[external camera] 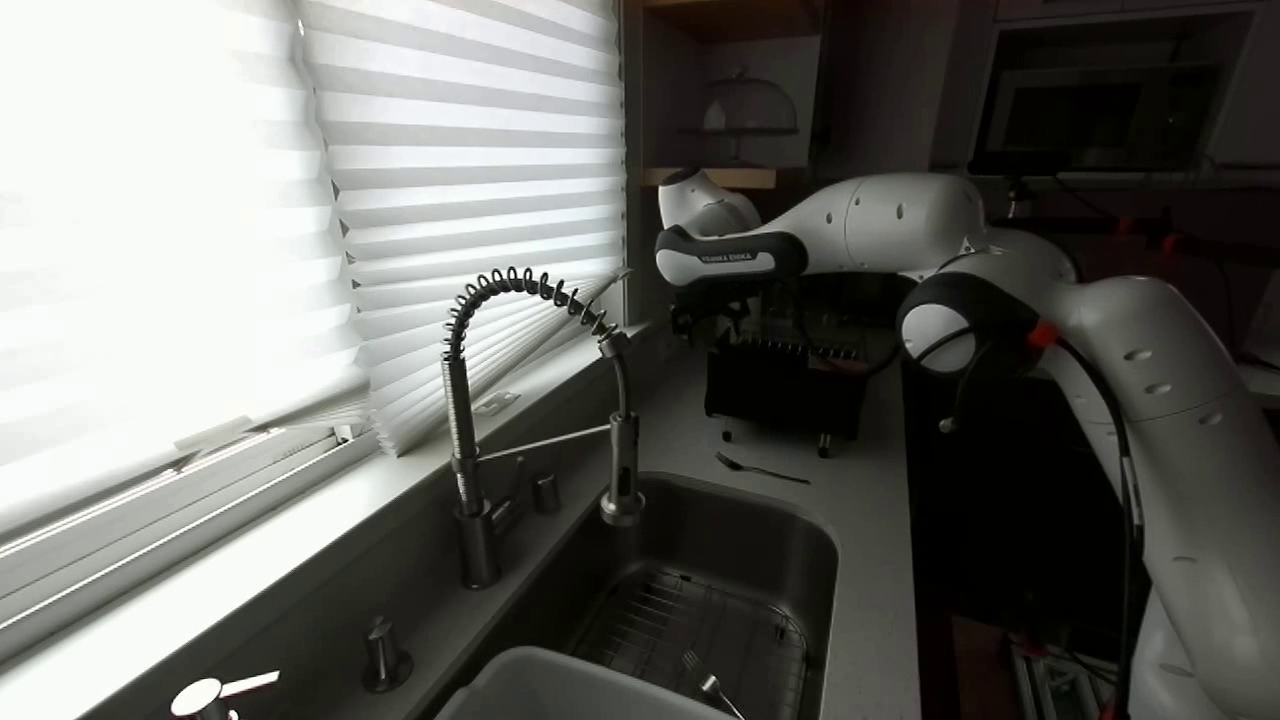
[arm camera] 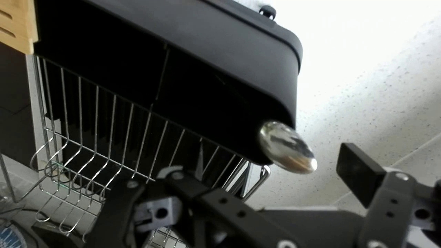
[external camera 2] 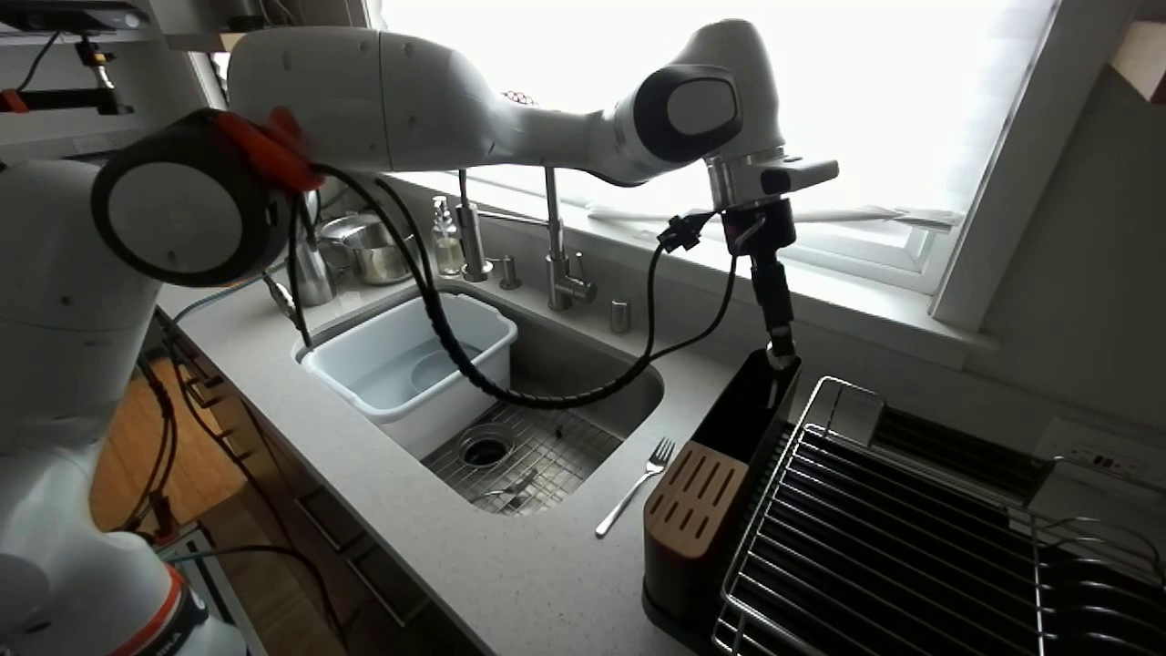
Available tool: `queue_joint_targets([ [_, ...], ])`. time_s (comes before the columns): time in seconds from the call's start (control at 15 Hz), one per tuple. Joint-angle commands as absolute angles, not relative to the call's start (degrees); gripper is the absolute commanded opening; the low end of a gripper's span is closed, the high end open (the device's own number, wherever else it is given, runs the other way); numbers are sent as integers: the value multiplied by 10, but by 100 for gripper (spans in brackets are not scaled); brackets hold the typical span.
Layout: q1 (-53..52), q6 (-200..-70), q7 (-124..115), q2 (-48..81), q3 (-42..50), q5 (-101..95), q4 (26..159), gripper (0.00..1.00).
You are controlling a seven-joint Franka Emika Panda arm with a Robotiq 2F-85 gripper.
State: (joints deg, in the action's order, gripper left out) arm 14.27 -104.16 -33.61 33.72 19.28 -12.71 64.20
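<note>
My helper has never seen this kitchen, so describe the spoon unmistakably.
On the counter beside the sink stands a long black utensil holder, wooden-topped at one end. From its opposite end rises a shiny spoon, bowl uppermost, whereas the fork on the counter lies flat.

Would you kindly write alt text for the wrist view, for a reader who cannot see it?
An open pincer is close to a shiny metal spoon that pokes up from one end of a long black holder. A wire rack lies alongside; pale speckled counter shows toward the picture's right.
</note>
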Motion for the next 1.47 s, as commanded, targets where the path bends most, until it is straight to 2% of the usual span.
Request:
queue_joint_targets([
  [0.0,139,-1019,-324,352,197,-143,627,74],
  [0.4,133,-1003,-327,347,201,-165,623,27],
  [0.67,126,-1001,-326,344,204,-174,621,1],
  [1.4,123,-1008,-316,334,215,-217,624,0],
])
